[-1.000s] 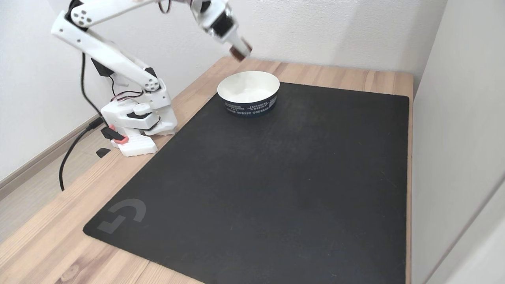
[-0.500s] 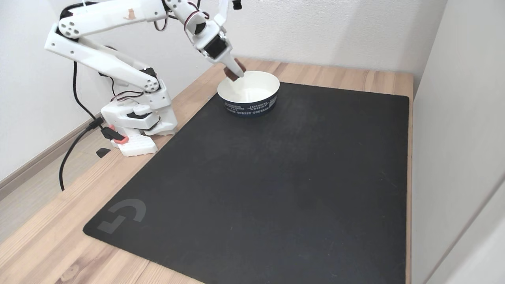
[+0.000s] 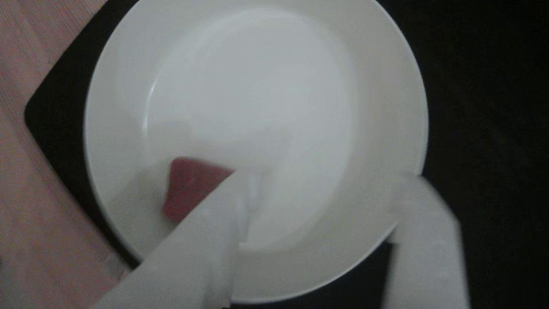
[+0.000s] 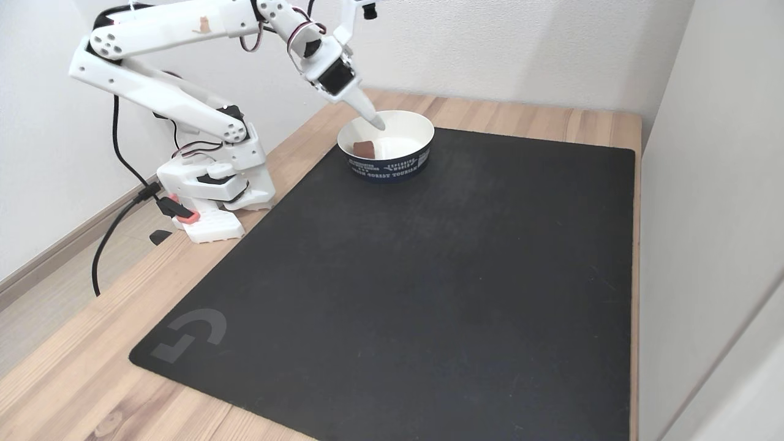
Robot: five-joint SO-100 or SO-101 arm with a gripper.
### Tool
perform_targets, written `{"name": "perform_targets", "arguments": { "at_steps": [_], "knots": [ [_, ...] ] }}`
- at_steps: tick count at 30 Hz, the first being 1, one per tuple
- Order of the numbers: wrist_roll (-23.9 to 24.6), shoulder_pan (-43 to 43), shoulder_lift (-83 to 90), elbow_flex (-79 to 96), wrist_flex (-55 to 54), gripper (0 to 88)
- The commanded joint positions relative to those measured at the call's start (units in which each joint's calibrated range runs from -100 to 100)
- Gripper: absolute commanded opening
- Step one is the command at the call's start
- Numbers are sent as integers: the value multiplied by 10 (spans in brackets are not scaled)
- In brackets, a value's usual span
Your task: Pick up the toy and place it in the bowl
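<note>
One toy (image 4: 364, 148) inside bowl (image 4: 409, 124), near left wall, pincer (image 3: 326, 189) spread above.

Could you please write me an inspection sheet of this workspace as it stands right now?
Surface: wooden table with a black mat over most of it.
Job's things: the toy lies inside the bowl, near its left wall in the fixed view; the bowl sits at the mat's far corner.
Clutter: nothing seen.
Claw: the claw is open above the bowl, holding nothing, with one finger partly covering the toy in the other view.
Cables: a black cable runs from the arm's base off the table's left edge.
Surroundings: plain white walls.
</note>
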State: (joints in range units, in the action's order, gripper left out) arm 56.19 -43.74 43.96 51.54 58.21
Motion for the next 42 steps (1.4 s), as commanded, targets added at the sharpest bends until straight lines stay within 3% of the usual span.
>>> {"name": "perform_targets", "arguments": {
  "at_steps": [1, 5, 6, 9, 15, 16, 21, 29, 42],
  "knots": [
    [-4, 39, 14, -8, -73, 35],
    [-60, 98, 15, -7, -208, 26],
    [-98, 128, 15, -7, -263, 26],
    [-151, 176, 15, -7, -315, 26],
    [-305, 291, 30, 2, -326, 26],
    [-355, 319, 48, 15, -323, 26],
    [-454, 357, 139, 114, -323, 30],
    [-482, 358, 325, 317, -295, 27],
    [-534, 378, 522, 449, -61, 27]
  ]
}}
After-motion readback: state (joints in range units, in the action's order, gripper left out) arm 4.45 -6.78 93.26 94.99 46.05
